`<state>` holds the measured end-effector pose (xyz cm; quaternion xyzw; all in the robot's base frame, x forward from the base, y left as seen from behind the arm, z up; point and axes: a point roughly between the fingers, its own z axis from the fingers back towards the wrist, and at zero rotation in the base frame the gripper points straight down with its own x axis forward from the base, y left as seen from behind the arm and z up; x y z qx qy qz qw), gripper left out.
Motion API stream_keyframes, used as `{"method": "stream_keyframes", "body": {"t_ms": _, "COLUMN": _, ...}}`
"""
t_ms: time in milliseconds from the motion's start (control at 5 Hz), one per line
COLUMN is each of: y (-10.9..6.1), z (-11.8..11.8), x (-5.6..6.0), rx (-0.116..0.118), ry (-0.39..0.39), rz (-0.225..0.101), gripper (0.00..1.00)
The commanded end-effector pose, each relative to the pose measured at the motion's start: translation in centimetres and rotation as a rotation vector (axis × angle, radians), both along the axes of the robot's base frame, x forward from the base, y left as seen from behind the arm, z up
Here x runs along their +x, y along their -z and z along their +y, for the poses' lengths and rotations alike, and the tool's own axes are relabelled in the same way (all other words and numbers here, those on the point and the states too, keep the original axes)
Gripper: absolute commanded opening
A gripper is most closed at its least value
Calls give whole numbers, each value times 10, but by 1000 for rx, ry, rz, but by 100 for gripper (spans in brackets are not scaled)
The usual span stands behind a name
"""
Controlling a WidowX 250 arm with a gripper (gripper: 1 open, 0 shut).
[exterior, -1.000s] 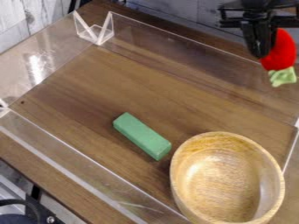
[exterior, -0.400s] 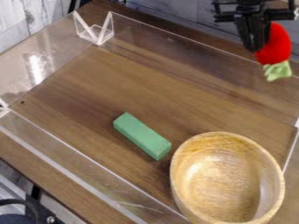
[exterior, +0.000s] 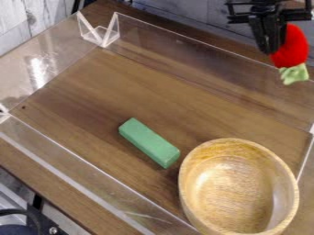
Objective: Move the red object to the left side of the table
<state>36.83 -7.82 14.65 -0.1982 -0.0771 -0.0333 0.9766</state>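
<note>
Your gripper [exterior: 271,39] was pinched shut on the red object [exterior: 292,46] (leafy end down), up over the table [exterior: 98,92], far-right corner. Green block [exterior: 149,142] lay nr wooden bowl [exterior: 240,188].

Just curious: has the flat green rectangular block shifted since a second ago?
No. The flat green rectangular block still lies left of the round wooden bowl.

Gripper [exterior: 273,42] at upper right, closed on the red object [exterior: 292,46], which hangs clear of the table [exterior: 123,92]. Green block [exterior: 149,142] lies flat mid-table. Wooden bowl [exterior: 199,176] sits just beside it, front right.
</note>
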Motion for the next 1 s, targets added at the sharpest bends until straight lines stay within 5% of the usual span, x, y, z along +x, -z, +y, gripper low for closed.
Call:
{"method": "stream_keyframes", "body": {"t_ms": 0, "y": -18, "z": -4, "x": 3, "rx": -13, "ry": 24, "rz": -61, "gripper": 0}}
{"method": "stream_keyframes", "body": {"t_ms": 200, "y": -18, "z": -3, "x": 2, "rx": -17, "ry": 36, "rz": -60, "gripper": 0}}
{"method": "stream_keyframes", "body": {"t_ms": 800, "y": -38, "z": 63, "x": 2, "rx": -37, "ry": -8, "rz": -76, "gripper": 0}}
